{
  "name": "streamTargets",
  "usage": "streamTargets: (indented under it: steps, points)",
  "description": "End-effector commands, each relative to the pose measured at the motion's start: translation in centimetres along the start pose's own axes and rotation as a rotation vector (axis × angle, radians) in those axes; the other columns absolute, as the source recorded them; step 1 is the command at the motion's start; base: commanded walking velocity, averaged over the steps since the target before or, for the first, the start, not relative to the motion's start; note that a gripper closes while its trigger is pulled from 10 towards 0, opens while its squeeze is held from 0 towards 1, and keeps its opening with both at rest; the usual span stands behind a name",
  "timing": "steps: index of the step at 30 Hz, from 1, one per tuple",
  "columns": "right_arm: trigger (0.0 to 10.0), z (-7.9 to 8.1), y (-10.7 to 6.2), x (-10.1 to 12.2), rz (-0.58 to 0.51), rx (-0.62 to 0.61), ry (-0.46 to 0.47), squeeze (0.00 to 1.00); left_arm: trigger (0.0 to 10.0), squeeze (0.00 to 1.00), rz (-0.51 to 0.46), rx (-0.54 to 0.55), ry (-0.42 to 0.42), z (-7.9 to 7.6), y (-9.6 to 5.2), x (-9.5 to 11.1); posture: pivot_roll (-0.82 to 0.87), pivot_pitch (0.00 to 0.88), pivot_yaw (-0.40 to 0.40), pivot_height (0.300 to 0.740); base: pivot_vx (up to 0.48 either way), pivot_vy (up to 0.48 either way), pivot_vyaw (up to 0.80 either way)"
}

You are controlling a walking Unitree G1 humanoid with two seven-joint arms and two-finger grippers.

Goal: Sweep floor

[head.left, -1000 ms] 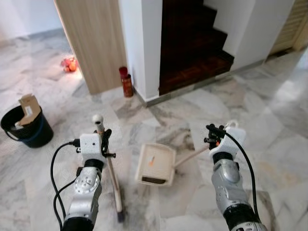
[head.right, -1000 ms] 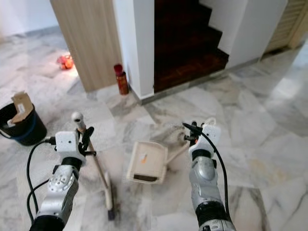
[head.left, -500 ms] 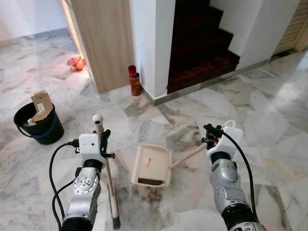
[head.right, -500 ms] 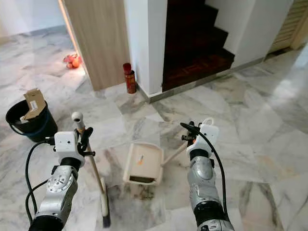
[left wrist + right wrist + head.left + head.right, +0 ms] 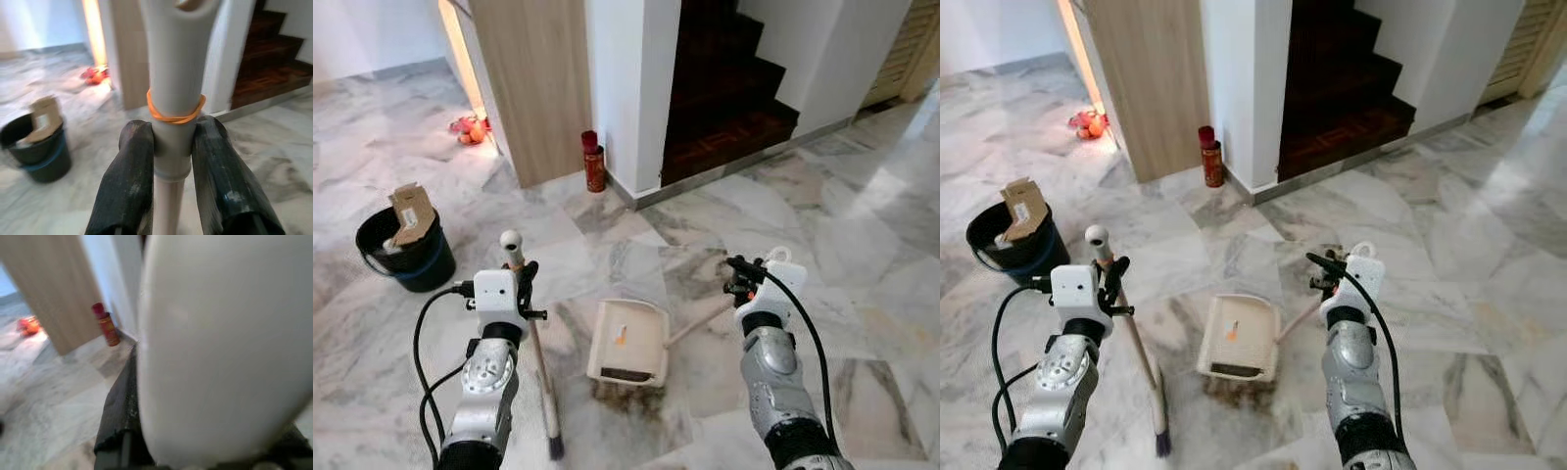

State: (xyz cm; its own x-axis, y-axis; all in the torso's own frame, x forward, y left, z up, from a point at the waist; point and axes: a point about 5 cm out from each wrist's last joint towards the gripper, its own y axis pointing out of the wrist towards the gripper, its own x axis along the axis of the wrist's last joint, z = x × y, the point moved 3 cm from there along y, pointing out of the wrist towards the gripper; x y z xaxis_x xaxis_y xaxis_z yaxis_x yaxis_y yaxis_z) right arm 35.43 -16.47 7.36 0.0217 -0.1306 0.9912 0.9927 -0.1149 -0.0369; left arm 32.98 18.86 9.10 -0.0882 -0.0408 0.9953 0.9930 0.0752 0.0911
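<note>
A cream dustpan [image 5: 628, 341] lies on the marble floor between my arms, with a small orange scrap inside it. Brownish dirt [image 5: 628, 399] is smeared on the floor at its near mouth. Its long pale handle [image 5: 697, 321] runs up to my right gripper [image 5: 741, 278], which is shut on the handle's end. My left gripper [image 5: 173, 142] is shut on the broom handle [image 5: 533, 343] just below an orange rubber band. The broom slants down to its dark head [image 5: 554, 446] on the floor left of the dustpan.
A black bucket [image 5: 395, 262] holding cardboard stands at the left. A red can [image 5: 594, 162] stands against the white pillar [image 5: 631, 78], beside a wooden panel [image 5: 524, 78]. Dark stairs [image 5: 734, 88] rise behind. Orange objects [image 5: 470, 127] lie far left.
The whole picture has shifted, so the camera has moved. Both grippers keep their holds. The dustpan and broom stay about where they were between the arms.
</note>
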Motion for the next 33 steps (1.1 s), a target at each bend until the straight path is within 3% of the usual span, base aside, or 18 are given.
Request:
streamTargets:
  steps: [1, 14, 23, 33]
  points:
    - [10.0, 0.3, 0.5, 1.55, -0.06, 0.01, 0.01, 0.0, 10.0, 0.0, -0.04, -0.008, -0.005, -0.33, 0.37, 0.98, 0.0, 0.053, 0.013, 0.74, 0.0, 0.334, 0.0]
    - [10.0, 0.62, 0.38, 1.36, -0.057, 0.016, 0.022, 0.0, 10.0, 0.0, -0.043, -0.012, 0.001, -0.28, 0.34, 1.04, 0.0, 0.043, 0.019, 0.74, 0.0, 0.33, 0.0]
    - [10.0, 0.61, 0.31, 1.48, -0.065, 0.019, 0.011, 0.0, 10.0, 0.0, -0.052, -0.021, 0.015, -0.41, 0.32, 1.22, 0.0, 0.05, 0.021, 0.74, 0.0, 0.0, 0.0]
    - [10.0, 0.79, 0.21, 1.42, -0.064, 0.03, 0.016, 0.0, 10.0, 0.0, -0.049, -0.021, 0.02, -0.41, 0.34, 1.22, 0.0, 0.056, 0.021, 0.74, 0.0, 0.0, 0.79]
